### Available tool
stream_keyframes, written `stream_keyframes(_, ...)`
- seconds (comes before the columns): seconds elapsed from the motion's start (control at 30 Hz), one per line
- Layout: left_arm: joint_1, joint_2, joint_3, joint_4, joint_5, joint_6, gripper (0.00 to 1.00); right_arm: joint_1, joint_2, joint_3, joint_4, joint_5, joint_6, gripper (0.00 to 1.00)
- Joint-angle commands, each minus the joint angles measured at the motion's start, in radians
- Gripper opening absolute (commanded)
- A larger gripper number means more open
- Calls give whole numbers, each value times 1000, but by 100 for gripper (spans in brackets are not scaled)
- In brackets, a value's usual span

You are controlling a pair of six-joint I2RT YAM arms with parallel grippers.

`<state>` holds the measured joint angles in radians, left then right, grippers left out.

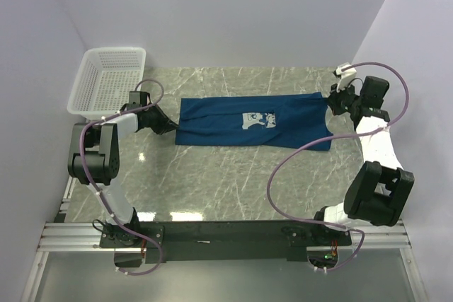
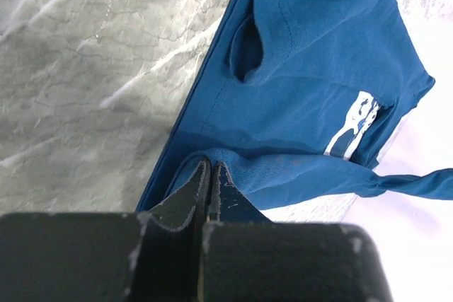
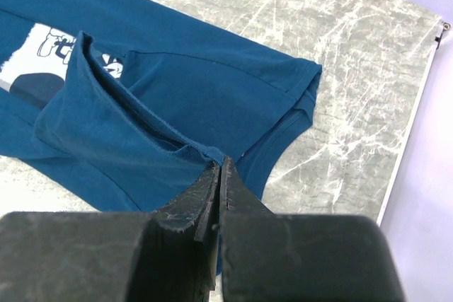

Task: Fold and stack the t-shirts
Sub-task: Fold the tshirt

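My left gripper (image 2: pixel 210 164) has its jaws pressed together, pinching a bunched fold of the dark blue t-shirt (image 1: pixel 241 122) at the shirt's 9 o'clock end. My right gripper (image 3: pixel 219 164) is likewise clamped tight on cloth, at the shirt's 3 o'clock end, and a ridge of fabric rises from the flat cloth to its tips.

The shirt lies stretched between the two across the middle of the marble table (image 1: pixel 212 182), running 9 to 3 o'clock, with the pale print (image 1: pixel 258 119) near its centre. The white basket (image 1: pixel 106 83) sits at the table's 10 o'clock corner, apart from the shirt.

From above both grippers are dark and small, so I cannot read the jaws there. In each wrist view the fingers hide how much cloth is caught, and a raised fold covers part of the print.
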<state>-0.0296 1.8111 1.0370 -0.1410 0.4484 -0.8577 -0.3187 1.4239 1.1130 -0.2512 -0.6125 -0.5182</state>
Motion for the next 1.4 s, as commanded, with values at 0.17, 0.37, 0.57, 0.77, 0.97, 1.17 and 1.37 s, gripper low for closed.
stream_keyframes(0.17, 2, -2, 43, 1, 12, 19, 1, -8, 35, 68, 66, 14, 35, 0)
stream_keyframes(0.37, 3, 1, 47, 1, 13, 17, 1, -8, 67, 108, 69, 17, 61, 0)
stream_keyframes(0.57, 2, 10, 61, 3, 21, 14, 1, -8, 96, 137, 67, 17, 73, 0)
stream_keyframes(0.77, 3, 14, 75, 0, 21, 13, 1, -6, 127, 160, 64, 19, 83, 0)
stream_keyframes(0.97, 3, 37, 90, -11, 18, 14, 2, -6, 155, 183, 55, 17, 89, 0)
stream_keyframes(1.17, 3, 37, 101, -9, 13, 14, 2, -5, 165, 192, 50, 17, 86, 0)
stream_keyframes(1.37, 3, 27, 112, -2, 29, 19, 8, 0, 179, 202, 40, 14, 81, 0)
